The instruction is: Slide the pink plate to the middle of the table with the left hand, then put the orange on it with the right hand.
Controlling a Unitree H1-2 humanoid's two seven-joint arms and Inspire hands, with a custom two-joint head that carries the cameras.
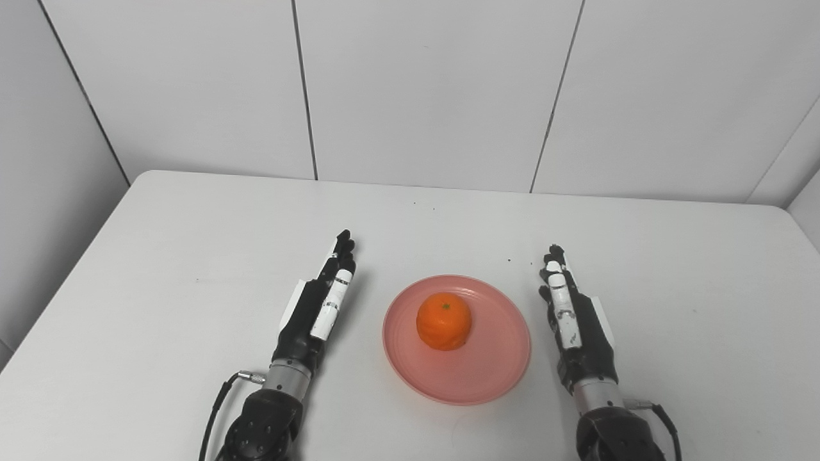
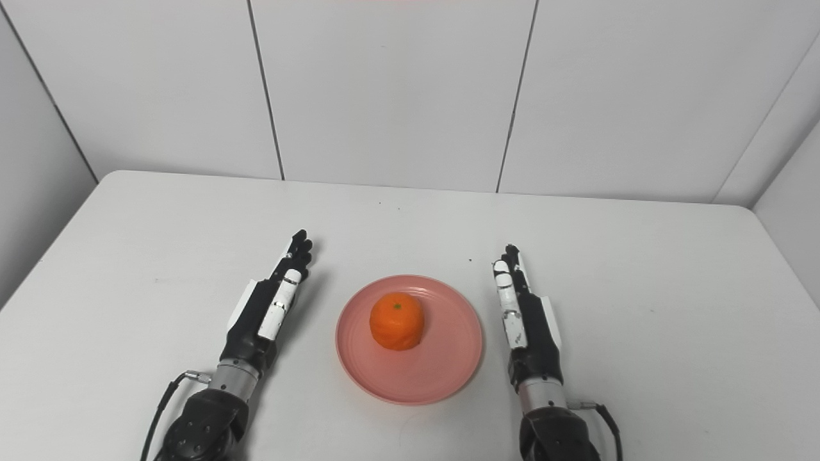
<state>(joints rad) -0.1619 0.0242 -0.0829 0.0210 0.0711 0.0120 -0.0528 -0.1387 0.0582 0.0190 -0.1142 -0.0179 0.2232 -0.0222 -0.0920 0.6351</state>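
Orange (image 1: 444,321) on pink plate (image 1: 487,378) mid-table, left hand (image 1: 318,307) & right hand (image 1: 572,315) flat, empty, clear of rim.

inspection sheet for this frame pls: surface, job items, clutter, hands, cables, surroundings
Surface: white table, a few tiny dark specks near the far middle.
Job's things: pink plate near the table's middle, upright; orange sits on it, a little left of and beyond its centre.
Clutter: nothing seen.
Hands: left robot hand left of the plate, fingers straight, holding nothing, not touching the plate. Right robot hand right of the plate, likewise open and apart from it.
Cables: a black cable loops out at the left wrist; another cable at the right wrist.
Surroundings: white panelled wall with dark seams behind the table.
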